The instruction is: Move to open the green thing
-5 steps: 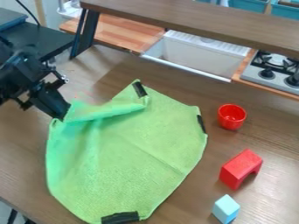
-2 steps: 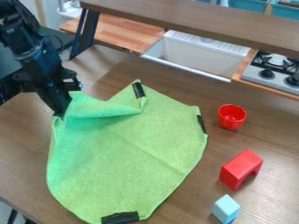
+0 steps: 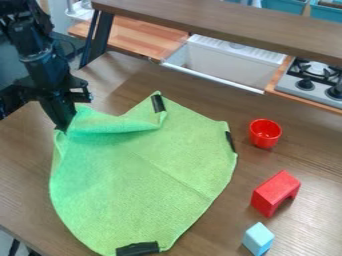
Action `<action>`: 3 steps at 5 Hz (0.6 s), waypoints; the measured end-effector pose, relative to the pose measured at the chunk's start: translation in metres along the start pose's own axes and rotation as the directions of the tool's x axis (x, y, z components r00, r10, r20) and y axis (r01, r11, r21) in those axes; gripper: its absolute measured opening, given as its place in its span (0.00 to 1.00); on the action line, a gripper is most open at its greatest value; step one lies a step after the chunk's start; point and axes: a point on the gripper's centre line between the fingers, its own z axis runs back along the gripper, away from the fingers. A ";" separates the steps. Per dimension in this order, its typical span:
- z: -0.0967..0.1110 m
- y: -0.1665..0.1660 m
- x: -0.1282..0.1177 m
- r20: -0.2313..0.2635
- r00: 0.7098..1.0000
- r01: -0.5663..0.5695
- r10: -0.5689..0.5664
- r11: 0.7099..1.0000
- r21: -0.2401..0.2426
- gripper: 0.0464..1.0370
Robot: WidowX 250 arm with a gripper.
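Cloth (image 3: 147,175), green and partly rumpled, lies across the middle and left of the table (image 3: 27,175). I have its upper-left edge pinched in my gripper (image 3: 63,126), which points down at the table's left side. Just beside my grip, the cloth's upper part folds over in a soft ridge; the rest spreads toward the camera, with black patches (image 3: 137,249) at its edges. To the cloth's right are a red cup (image 3: 265,133), a red arch (image 3: 274,194) and a light-blue block (image 3: 258,239), all apart from it.
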 end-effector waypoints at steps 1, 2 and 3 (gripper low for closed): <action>0.008 0.011 0.003 -0.026 0.999 -0.037 0.037 0.999 0.000 0.01; 0.012 0.016 0.006 -0.028 0.999 -0.035 0.035 0.999 0.011 0.01; 0.010 0.019 0.006 -0.083 0.995 -0.047 0.048 0.999 0.013 0.03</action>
